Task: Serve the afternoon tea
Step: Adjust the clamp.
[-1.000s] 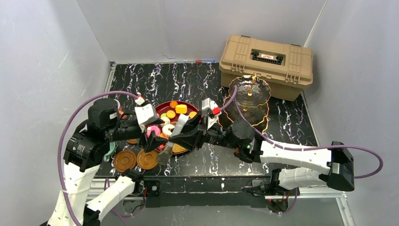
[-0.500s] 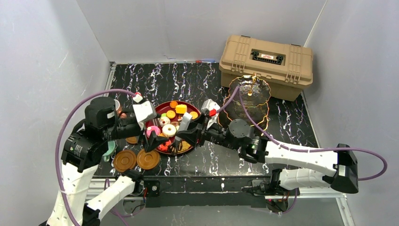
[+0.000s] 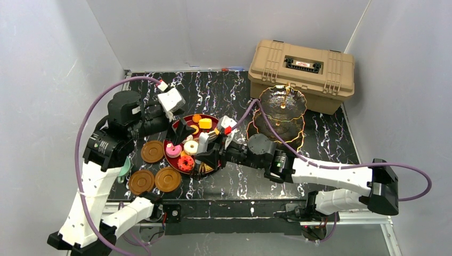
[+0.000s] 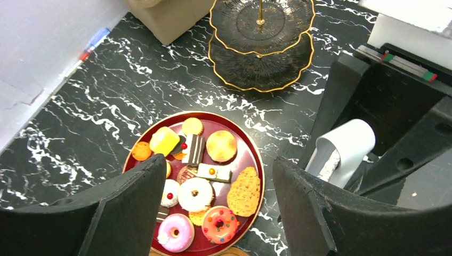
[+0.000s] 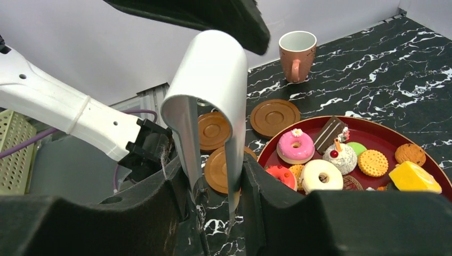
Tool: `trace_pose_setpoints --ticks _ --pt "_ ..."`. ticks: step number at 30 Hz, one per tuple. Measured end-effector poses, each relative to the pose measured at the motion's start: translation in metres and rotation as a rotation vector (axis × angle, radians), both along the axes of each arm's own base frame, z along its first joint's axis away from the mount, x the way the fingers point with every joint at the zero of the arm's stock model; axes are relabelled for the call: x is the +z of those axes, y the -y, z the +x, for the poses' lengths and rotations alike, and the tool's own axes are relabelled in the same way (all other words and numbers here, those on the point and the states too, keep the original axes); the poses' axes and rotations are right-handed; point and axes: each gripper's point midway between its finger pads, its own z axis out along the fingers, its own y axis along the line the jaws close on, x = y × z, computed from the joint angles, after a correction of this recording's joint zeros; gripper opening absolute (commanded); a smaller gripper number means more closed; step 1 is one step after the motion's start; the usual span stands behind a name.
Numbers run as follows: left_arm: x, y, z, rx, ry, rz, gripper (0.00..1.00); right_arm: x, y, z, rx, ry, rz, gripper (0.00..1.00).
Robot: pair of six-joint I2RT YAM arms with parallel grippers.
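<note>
We log left jaws wide, empty, above the tray (image 4: 242,154); right jaws gripping tongs (image 5: 213,80) over its near edge. Bare tabletop (image 4: 160,80) separates tray from stand (image 4: 256,69); teal cup (image 3: 124,169) half-hidden.

We find no readable text. The tan case (image 3: 301,68) has a small red-and-white label (image 3: 303,64) on its black handle plate, too small for us to read. In the left wrist view we see a red-and-green striped strip (image 4: 406,60) on the right arm's housing, with no letters or numbers we can make out.
</note>
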Motion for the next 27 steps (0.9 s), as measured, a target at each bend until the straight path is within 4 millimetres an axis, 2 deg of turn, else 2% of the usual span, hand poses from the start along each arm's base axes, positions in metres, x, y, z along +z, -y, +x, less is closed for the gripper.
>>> trace_pose_setpoints --ticks 4,12,21,23,27 --pt "-0.006 0.005 0.003 -0.006 -0.042 -0.008 0.70 0.002 -0.005 0.001 0.003 0.005 0.002 0.35" --pt "-0.005 0.011 -0.013 -0.054 -0.068 -0.044 0.69 0.008 -0.021 0.008 -0.008 0.014 0.008 0.40" --pt "-0.010 0.015 -0.016 -0.073 -0.089 -0.045 0.69 0.003 -0.028 0.016 -0.044 0.027 -0.009 0.43" --pt "-0.010 0.015 -0.016 -0.074 -0.089 -0.044 0.73 0.003 -0.028 0.017 -0.054 0.029 -0.009 0.41" --pt "-0.011 0.014 -0.015 -0.069 -0.086 -0.038 0.90 0.003 -0.026 0.022 -0.084 0.033 -0.011 0.40"
